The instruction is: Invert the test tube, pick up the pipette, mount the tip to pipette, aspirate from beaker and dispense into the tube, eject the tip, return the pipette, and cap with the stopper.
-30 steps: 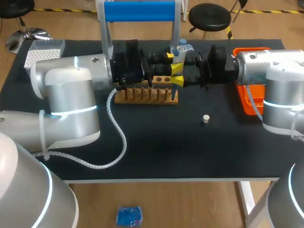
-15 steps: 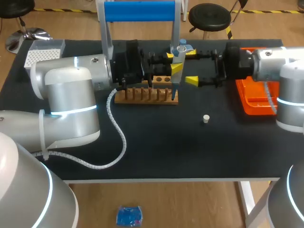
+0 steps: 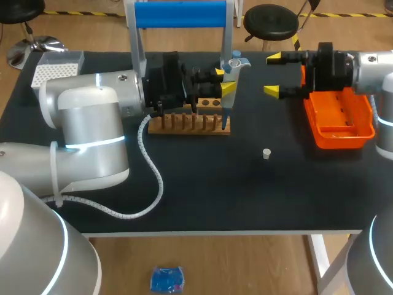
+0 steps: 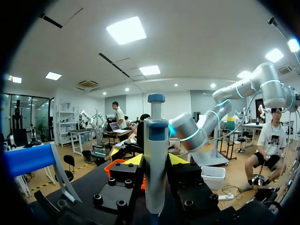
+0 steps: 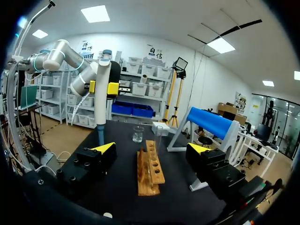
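My left gripper (image 3: 223, 80) is shut on the white pipette with a blue top (image 3: 233, 63), held upright over the right end of the wooden rack (image 3: 190, 123). In the left wrist view the pipette (image 4: 155, 168) stands between the yellow tips of that gripper (image 4: 155, 161). My right gripper (image 3: 272, 75) hangs open and empty to the right of the pipette, near the orange tray (image 3: 341, 128). From the right wrist, the open gripper (image 5: 151, 148) faces the rack (image 5: 150, 169), a glass beaker (image 5: 137, 134), a clear tube (image 5: 158, 135) and the held pipette (image 5: 104, 96). The small white stopper (image 3: 266, 153) lies on the mat.
A white tip box (image 3: 56, 66) sits at the back left corner. A blue-barred stand (image 3: 181, 15) rises behind the rack. Open black mat stretches in front of the rack and around the stopper.
My right gripper has opened, let go of the pipette and pulled back to the right toward the orange tray. The left gripper has kept hold of the pipette without moving.
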Controlling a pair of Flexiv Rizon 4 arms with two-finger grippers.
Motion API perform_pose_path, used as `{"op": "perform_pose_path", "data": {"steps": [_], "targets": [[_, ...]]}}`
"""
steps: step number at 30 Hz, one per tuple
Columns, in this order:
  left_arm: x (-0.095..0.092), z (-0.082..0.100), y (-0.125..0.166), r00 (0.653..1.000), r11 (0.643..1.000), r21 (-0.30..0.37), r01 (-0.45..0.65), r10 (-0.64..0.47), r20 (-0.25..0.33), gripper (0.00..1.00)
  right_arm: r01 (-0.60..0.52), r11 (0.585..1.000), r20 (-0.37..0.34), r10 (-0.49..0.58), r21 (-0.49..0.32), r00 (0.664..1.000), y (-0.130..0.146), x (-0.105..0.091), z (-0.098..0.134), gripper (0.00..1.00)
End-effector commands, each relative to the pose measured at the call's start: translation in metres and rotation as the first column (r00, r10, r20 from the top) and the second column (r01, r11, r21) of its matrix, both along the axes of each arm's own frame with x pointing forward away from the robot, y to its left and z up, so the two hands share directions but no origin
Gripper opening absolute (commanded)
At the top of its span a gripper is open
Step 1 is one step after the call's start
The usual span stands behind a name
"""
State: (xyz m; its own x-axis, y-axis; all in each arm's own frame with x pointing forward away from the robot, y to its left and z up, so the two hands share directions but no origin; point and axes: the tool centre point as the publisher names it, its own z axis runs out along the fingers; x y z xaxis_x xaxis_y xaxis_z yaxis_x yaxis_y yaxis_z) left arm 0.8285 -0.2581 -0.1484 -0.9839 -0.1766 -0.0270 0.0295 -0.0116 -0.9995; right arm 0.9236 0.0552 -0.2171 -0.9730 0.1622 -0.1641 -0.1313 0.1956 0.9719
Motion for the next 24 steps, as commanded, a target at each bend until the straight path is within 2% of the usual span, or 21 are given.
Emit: {"op": "perform_pose_path", "data": {"steps": [1, 22, 24], "targets": [[-0.0005, -0.0002, -0.0011, 1.000, 1.000, -0.001, -0.003, 0.003, 0.001, 0.00, -0.002, 1.000, -0.004, 0.002, -0.005, 1.000, 0.0021, 0.0066, -0.0030, 1.00], [-0.0005, -0.0002, -0.0011, 1.000, 1.000, -0.001, -0.003, 0.003, 0.001, 0.00, 0.012, 1.000, -0.011, -0.012, -0.007, 1.000, 0.0028, 0.0095, -0.0021, 1.00], [-0.0005, -0.0002, -0.0011, 1.000, 1.000, -0.001, -0.003, 0.003, 0.001, 0.00, 0.053, 0.999, -0.024, -0.053, -0.011, 0.998, 0.0024, 0.0155, -0.0006, 1.00]]}}
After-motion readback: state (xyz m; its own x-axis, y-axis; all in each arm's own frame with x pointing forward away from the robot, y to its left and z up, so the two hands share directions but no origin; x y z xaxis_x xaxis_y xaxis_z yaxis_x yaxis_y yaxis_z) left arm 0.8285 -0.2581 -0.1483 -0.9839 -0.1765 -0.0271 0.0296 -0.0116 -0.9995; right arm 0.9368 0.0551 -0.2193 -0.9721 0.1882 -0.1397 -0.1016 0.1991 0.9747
